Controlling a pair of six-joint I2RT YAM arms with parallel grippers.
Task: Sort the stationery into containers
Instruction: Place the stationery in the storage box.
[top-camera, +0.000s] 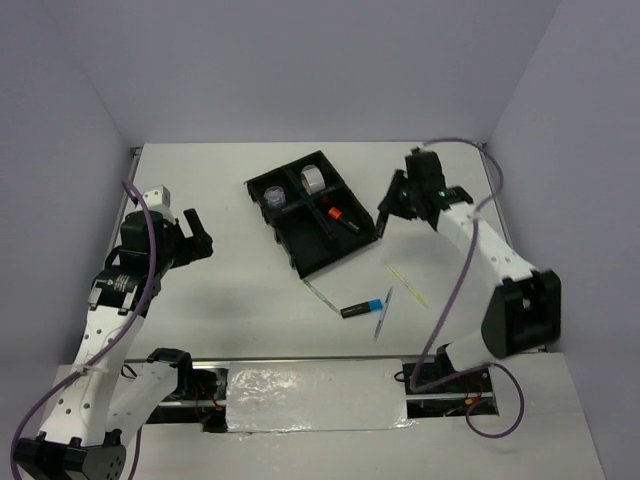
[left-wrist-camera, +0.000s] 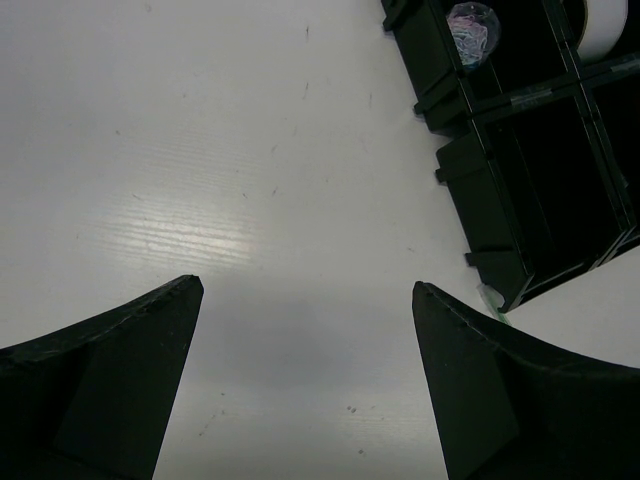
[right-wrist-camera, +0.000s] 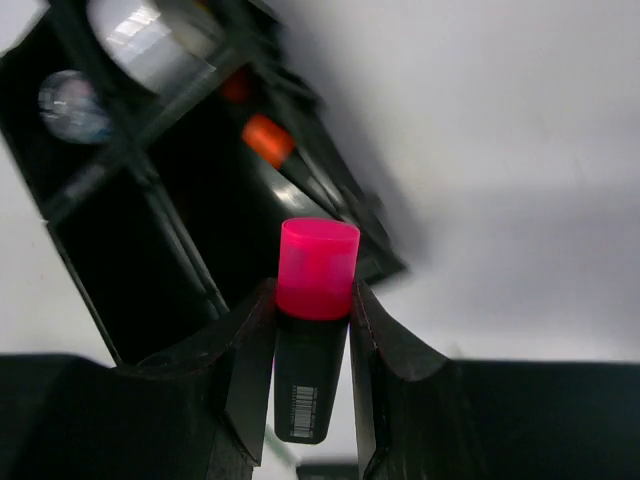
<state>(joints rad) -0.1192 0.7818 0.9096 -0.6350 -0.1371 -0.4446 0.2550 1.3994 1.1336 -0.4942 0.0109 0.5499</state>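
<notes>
The right fingers (right-wrist-camera: 250, 360) clench the pink-capped marker (right-wrist-camera: 316, 275) just beside the black tray (top-camera: 305, 240). The left fingers (left-wrist-camera: 110, 370) stand wide apart, empty, over the bench (left-wrist-camera: 250, 150).

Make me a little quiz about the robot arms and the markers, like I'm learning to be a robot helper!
1. True or false: the left fingers hold a tape roll.
2. The marker between the right fingers has which cap? A blue, B pink, C orange.
3. Fill in: the blue-capped marker lies on the ____, outside the black tray.
Key: 1 false, they are open and empty. 2 B. 3 table.
</notes>
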